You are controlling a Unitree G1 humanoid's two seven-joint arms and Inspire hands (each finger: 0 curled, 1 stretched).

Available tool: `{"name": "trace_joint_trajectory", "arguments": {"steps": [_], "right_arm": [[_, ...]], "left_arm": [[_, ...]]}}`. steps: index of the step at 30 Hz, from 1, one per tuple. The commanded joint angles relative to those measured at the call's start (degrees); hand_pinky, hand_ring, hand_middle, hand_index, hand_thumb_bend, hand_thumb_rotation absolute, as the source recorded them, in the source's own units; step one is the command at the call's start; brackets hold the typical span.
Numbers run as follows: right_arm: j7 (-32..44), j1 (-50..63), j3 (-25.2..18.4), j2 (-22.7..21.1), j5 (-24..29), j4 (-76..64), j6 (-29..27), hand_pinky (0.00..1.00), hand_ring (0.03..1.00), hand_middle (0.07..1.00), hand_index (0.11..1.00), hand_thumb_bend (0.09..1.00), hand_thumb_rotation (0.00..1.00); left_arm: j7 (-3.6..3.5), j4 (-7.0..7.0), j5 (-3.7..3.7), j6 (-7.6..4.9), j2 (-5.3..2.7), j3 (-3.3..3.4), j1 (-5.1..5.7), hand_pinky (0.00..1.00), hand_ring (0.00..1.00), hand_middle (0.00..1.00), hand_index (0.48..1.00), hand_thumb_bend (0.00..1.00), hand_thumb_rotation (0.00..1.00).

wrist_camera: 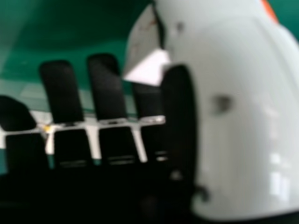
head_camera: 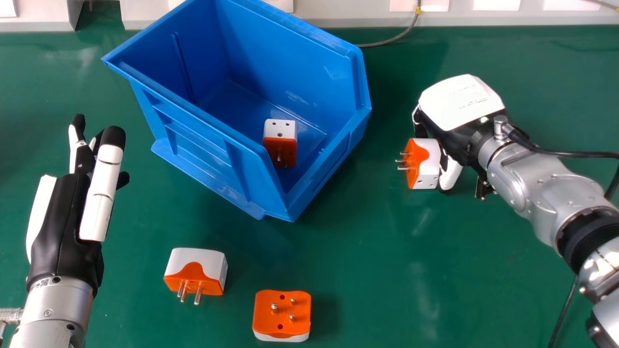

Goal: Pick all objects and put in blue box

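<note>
A green tabletop (head_camera: 358, 261) carries everything, with a white rail (head_camera: 348, 12) running along its far edge. The largest thing on it is the blue box (head_camera: 193, 118), set askew in the far half, left of the middle, with its open top facing up.

The silver right arm (head_camera: 546, 188) comes in from the right side of the head view. Its right hand (head_camera: 452, 118) is to the right of the box and well apart from it, bent round an orange and white adapter and pinching it between thumb and fingers. The right hand view shows the white thumb close up, its dark pad against the block. I cannot tell whether that block touches the tabletop.

The left hand (head_camera: 67, 212) is at the left of the head view, loosely open, its fingers pointing away from the robot.

Four adapters of like size are in sight. The pinched adapter (head_camera: 428, 166) has its pins toward the box. The boxed adapter (head_camera: 280, 137) lies inside, near the box's near corner. Between the box and the robot, the sideways adapter (head_camera: 198, 266) has its pins toward the robot; just to its right, and nearer the robot, the upturned adapter (head_camera: 283, 314) has its pins up.

Slimmest is a grey cable (head_camera: 387, 40) beyond the box's right side.
</note>
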Motion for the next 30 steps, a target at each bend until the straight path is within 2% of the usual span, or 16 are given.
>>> {"name": "trace_joint_trajectory", "arguments": {"steps": [1,3,4,5,6,11,12,15,16,18,19,28,30], "right_arm": [[1.43,-2.02,-1.18,-0.08,1.34,0.17,0.14,0.1,0.424,0.488,0.487,0.519,0.0],[2.32,-2.11,-1.55,-0.12,2.21,0.04,-0.02,0.1,0.423,0.488,0.487,0.519,0.0],[2.64,-2.16,-1.7,-0.13,2.5,0.03,-0.11,0.09,0.361,0.484,0.484,0.52,0.0],[2.9,-2.21,-1.87,-0.08,2.79,0.16,-0.15,0.09,0.361,0.484,0.484,0.52,0.0],[3.14,-2.28,-1.91,0.0,2.94,0.31,-0.05,0.08,0.31,0.48,0.483,0.521,0.0],[4.25,-2.68,-1.26,0.26,2.46,0.47,0.97,0.09,0.254,0.481,0.477,0.521,0.0],[4.48,-2.8,-1.17,0.38,2.38,0.59,1.13,0.13,0.275,0.481,0.476,0.521,0.0],[5.68,-2.93,-1.23,0.31,2.48,0.09,1.62,0.16,0.286,0.486,0.468,0.521,0.0],[6.0,-2.95,-1.23,0.32,2.48,-0.1,1.85,0.2,0.32,0.494,0.465,0.519,0.0],[6.6,-3.04,-1.08,0.45,2.28,-0.36,2.39,0.2,0.32,0.494,0.465,0.519,0.0],[6.88,-3.09,-0.97,0.53,2.15,-0.48,2.66,0.25,0.368,0.503,0.464,0.518,0.0],[8.78,-3.33,-0.56,0.44,2.0,-1.52,3.76,0.32,0.429,0.509,0.469,0.517,0.01],[8.85,-3.29,-0.62,0.42,2.19,-1.65,3.81,0.33,0.439,0.501,0.475,0.517,0.01]], "left_arm": [[0.26,-1.26,-0.01,-0.14,0.11,0.07,-0.66,0.89,0.97,0.98,0.998,0.63,1.0],[0.27,-1.24,0.05,-0.15,0.11,0.07,-0.62,0.89,0.97,0.98,0.998,0.63,1.0],[0.27,-1.29,0.08,-0.12,0.11,0.04,-0.61,0.89,0.97,0.98,0.998,0.63,1.0],[0.26,-1.33,0.08,-0.1,0.09,0.02,-0.6,0.89,0.97,0.98,0.998,0.63,1.0],[0.25,-1.27,0.05,-0.07,0.11,0.05,-0.65,0.89,0.97,0.98,0.998,0.63,1.0],[0.22,-1.16,0.01,0.07,0.19,0.11,-0.83,0.89,0.97,0.98,0.998,0.63,1.0],[0.23,-1.3,0.05,0.13,0.19,0.09,-0.79,0.89,0.97,0.98,0.998,0.63,1.0],[0.31,-1.61,0.22,0.31,0.14,-0.02,-0.72,0.89,0.97,0.98,0.998,0.63,1.0],[0.32,-1.6,0.23,0.31,0.13,-0.02,-0.72,0.89,0.97,0.98,0.998,0.63,1.0],[0.34,-1.53,0.2,0.28,0.1,-0.01,-0.76,0.89,0.97,0.98,0.998,0.63,1.0],[0.34,-1.49,0.18,0.26,0.08,-0.01,-0.79,0.89,0.97,0.98,0.998,0.63,1.0],[0.26,-1.17,0.1,0.15,0.19,0.14,-0.87,0.89,0.97,0.98,0.998,0.63,1.0],[0.4,-1.42,0.28,0.29,0.16,0.06,-0.82,0.89,0.97,0.98,0.998,0.63,1.0]]}}
